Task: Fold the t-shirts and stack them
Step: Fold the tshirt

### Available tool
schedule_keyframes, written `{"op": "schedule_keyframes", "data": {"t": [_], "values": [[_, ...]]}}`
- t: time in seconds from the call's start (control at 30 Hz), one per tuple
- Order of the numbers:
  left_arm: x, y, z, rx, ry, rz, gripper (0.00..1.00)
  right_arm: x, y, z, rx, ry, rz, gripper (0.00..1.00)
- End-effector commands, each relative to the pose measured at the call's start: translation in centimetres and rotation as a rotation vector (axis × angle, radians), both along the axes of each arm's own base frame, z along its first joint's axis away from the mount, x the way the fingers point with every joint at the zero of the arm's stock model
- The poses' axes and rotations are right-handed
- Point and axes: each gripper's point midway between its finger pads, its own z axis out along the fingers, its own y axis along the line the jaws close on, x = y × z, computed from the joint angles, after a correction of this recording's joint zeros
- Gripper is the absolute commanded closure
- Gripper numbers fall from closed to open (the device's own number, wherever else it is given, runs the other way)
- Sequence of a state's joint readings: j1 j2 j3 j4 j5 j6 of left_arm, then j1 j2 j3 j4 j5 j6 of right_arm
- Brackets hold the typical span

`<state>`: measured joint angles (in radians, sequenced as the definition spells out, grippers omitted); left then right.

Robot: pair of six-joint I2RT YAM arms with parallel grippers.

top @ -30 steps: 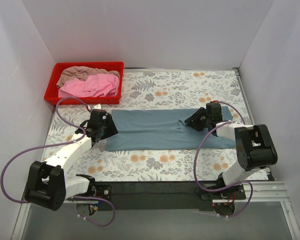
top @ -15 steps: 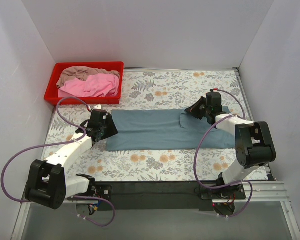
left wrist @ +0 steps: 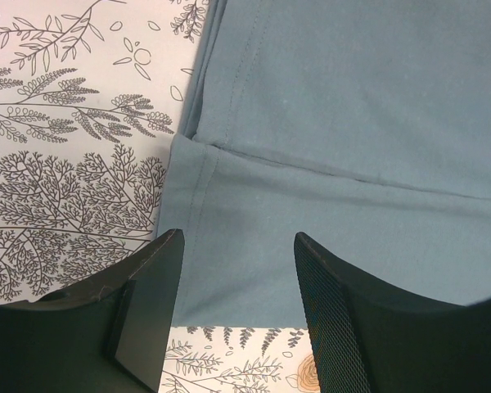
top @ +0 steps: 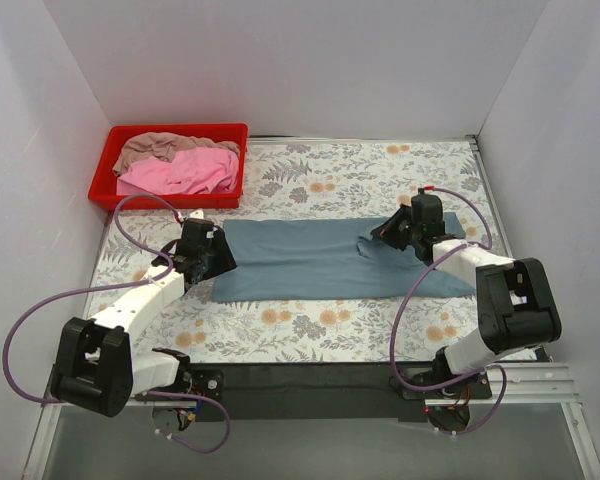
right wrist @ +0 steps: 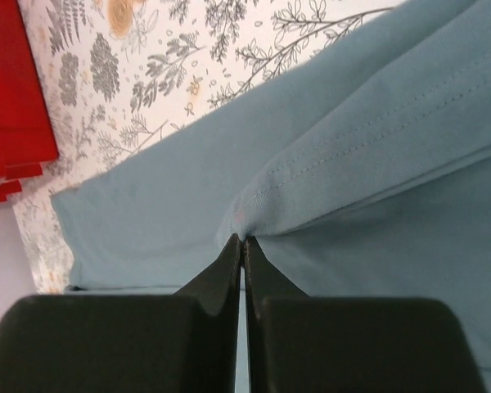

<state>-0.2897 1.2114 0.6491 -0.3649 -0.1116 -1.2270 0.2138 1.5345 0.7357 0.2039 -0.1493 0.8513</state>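
Centre frame: blue shirt (top: pixel 310 262) folded to a strip on surface (top: pixel 380 170) | right pincer (right wrist: pixel 242 242) pinching its fold | left pincer (left wrist: pixel 237 237) spread over hem | pink shirt (top: pixel 180 172), beige shirt (top: pixel 155 148) unfolded in tray (top: pixel 170 130), upper left

blue-grey t-shirt (top: pixel 300 260): soft matt knit cloth, stitched hems, under both grippers
left gripper (left wrist: pixel 237 246) pads (left wrist: pixel 335 311): matt black plastic, finely dimpled
right gripper (right wrist: pixel 243 241) fingers (right wrist: pixel 221 274): smooth matt black plastic
table cover (top: pixel 330 180): smooth matt floral print
tray (top: pixel 178 128): glossy red plastic
pink t-shirt (top: pixel 180 172), beige t-shirt (top: pixel 155 147): soft crumpled cloth
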Motion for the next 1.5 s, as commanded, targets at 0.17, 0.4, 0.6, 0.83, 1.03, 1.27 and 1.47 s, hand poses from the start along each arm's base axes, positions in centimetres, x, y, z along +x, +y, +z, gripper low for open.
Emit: {"op": "schedule_keyframes", "data": {"t": [0.17, 0.4, 0.6, 0.83, 1.03, 1.27, 1.47], "values": [[0.5, 0.0, 0.4, -0.002, -0.015, -0.008, 0.45, -3.7, -0.4, -0.2, -0.176, -0.043, 0.048, 0.95], [0.5, 0.0, 0.3, 0.0, -0.01, -0.009, 0.45, -5.0, -0.8, -1.6, -0.255, -0.036, 0.109, 0.61], [0.5, -0.1, 0.2, -0.001, -0.009, -0.01, 0.44, -2.9, -4.7, 1.3, -0.334, -0.149, 0.136, 0.52], [0.5, -0.1, 0.1, 0.0, -0.004, -0.014, 0.44, -0.6, -11.5, 2.3, -0.291, -0.182, 0.057, 0.57], [0.4, -0.2, 0.0, -0.004, 0.001, -0.019, 0.45, 1.3, -11.4, 2.6, -0.156, -0.187, 0.057, 0.59], [2.2, -2.0, 1.4, -0.061, -0.042, -0.072, 0.44, -0.6, -11.6, 1.0, -0.1, -0.123, -0.032, 0.57], [7.8, -4.6, 3.0, -0.049, -0.066, -0.146, 0.44, -5.1, -11.6, -1.2, -0.077, -0.054, -0.096, 0.53]]}}
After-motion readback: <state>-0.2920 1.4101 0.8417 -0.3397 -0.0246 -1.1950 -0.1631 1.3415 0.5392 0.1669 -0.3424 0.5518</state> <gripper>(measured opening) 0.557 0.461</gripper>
